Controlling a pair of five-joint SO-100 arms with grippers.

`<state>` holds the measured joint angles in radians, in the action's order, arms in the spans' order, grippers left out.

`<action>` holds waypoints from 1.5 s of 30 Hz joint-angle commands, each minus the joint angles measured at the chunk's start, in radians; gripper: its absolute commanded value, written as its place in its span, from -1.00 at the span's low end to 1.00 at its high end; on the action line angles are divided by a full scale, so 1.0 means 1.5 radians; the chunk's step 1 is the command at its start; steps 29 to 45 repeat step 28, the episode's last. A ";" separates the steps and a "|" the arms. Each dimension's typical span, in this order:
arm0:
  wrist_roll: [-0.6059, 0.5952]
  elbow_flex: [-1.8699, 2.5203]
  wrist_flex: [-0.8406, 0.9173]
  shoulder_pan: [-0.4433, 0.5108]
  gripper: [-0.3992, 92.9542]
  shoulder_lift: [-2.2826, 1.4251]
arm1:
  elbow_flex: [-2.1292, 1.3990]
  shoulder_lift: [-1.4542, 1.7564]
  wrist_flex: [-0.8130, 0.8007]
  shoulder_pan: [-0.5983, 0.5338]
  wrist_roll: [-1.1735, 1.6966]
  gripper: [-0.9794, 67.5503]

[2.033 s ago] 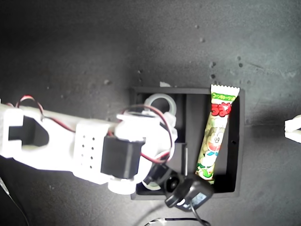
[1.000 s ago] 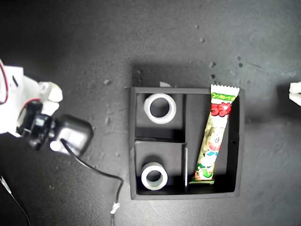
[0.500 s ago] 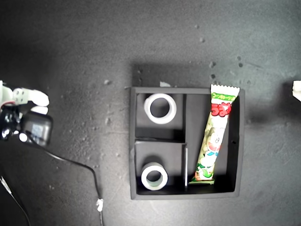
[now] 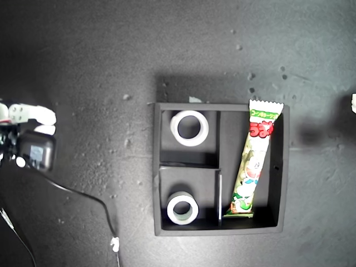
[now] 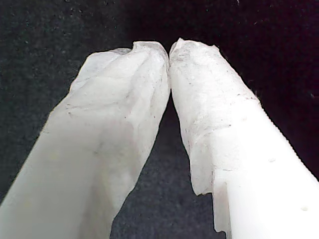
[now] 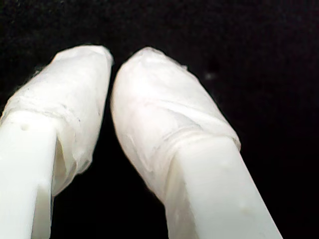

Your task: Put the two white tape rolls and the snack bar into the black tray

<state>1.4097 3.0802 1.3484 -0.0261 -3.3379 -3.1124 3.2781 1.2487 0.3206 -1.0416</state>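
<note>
The black tray (image 4: 157, 167) lies right of centre in the exterior view. One white tape roll (image 4: 189, 128) rests in its upper small compartment, and the other white tape roll (image 4: 182, 208) in the lower small one. The snack bar (image 4: 255, 161) lies slanted in the long compartment, its top end on the rim. My first gripper (image 5: 169, 50) is shut on nothing over bare dark surface. My second gripper (image 6: 112, 67) is also shut and empty. Which arm is which cannot be told from the wrist views.
An arm (image 4: 25, 119) with a black camera (image 4: 36, 151) sits at the exterior view's left edge, and its cable (image 4: 83, 194) trails across the dark tabletop (image 4: 111, 67). A white sliver of another arm (image 4: 354, 103) shows at the exterior view's right edge.
The arm that hung over the tray's lower small compartment has pulled back to the exterior view's left edge, leaving the tape roll there. The white part at the right edge has also receded.
</note>
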 commanded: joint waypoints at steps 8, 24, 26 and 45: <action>-0.094 0.039 0.030 0.012 -0.99 -0.034 | -0.008 0.005 0.043 -0.050 -0.031 -0.97; -0.094 0.039 0.030 0.012 -0.99 -0.034 | -0.008 0.005 0.043 -0.059 -0.031 -0.97; -0.094 0.039 0.030 0.012 -0.99 -0.034 | -0.008 0.005 0.043 -0.059 -0.031 -0.97; -0.094 0.039 0.030 0.012 -0.99 -0.034 | -0.008 0.005 0.043 -0.059 -0.031 -0.97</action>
